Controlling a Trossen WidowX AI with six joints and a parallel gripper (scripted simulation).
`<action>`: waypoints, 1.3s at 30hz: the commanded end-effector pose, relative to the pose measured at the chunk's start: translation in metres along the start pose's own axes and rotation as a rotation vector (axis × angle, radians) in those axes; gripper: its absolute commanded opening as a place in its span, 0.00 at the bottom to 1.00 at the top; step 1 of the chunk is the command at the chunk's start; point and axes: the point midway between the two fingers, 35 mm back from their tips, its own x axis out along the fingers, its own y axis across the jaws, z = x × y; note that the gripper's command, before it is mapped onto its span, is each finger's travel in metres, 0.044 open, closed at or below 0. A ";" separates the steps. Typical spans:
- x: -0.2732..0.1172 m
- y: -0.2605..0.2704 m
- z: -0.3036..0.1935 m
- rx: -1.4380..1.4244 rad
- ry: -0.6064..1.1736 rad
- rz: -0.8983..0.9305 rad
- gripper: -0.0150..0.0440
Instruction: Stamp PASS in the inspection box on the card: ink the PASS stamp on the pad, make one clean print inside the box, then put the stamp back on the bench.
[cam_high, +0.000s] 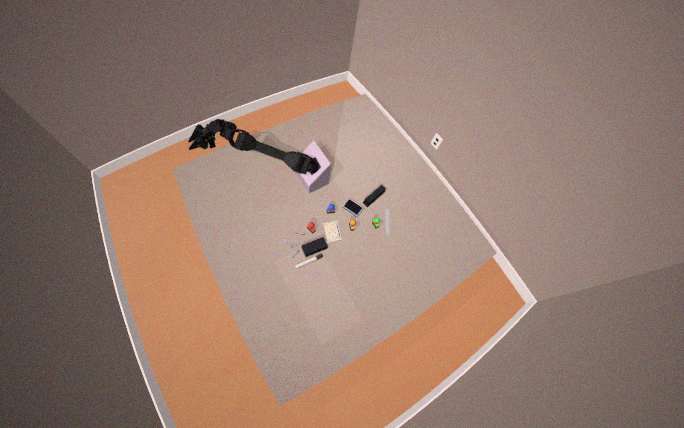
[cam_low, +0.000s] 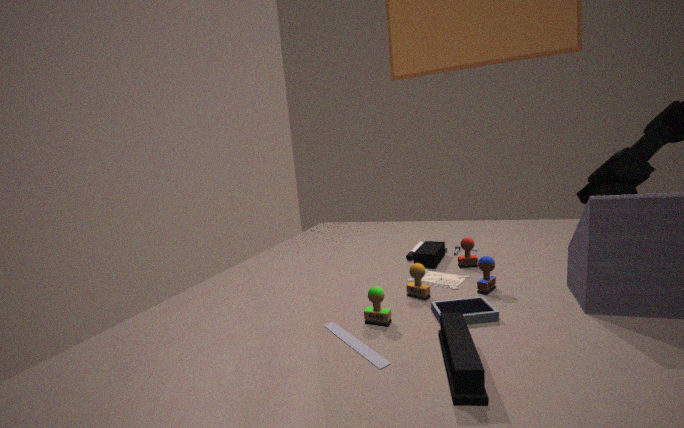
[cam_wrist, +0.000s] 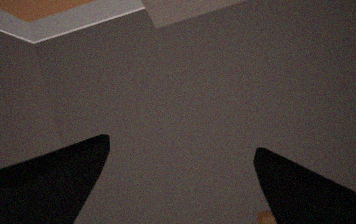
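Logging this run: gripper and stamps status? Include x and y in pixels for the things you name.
Gripper (cam_high: 201, 143) (cam_wrist: 182, 148) open, away from the stamps. All four stamps upright on bench. Which reads PASS: cannot tell. Nothing on ink pad (cam_high: 353, 207) (cam_low: 465, 306).

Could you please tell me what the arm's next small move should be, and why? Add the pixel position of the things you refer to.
Probably swing the open black gripper (cam_high: 201, 143) (cam_wrist: 182, 148) back over the bench: its fingers hold nothing, and all four round-knobbed stamps stand beyond its reach there.

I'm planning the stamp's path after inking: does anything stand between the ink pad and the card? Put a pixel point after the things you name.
Nothing visible stands on the straight line from the ink pad (cam_high: 353, 207) (cam_low: 465, 305) to the card (cam_high: 332, 231) (cam_low: 439, 279). The blue-knobbed stamp (cam_high: 330, 207) (cam_low: 486, 264) and orange-knobbed stamp (cam_high: 352, 222) (cam_low: 417, 271) flank it on opposite sides.
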 end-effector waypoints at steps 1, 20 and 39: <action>0.001 0.000 0.000 0.003 0.000 -0.001 0.89; 0.131 -0.119 0.048 0.541 -0.024 -0.158 0.62; 0.217 -0.338 0.089 1.126 -0.207 -0.372 0.62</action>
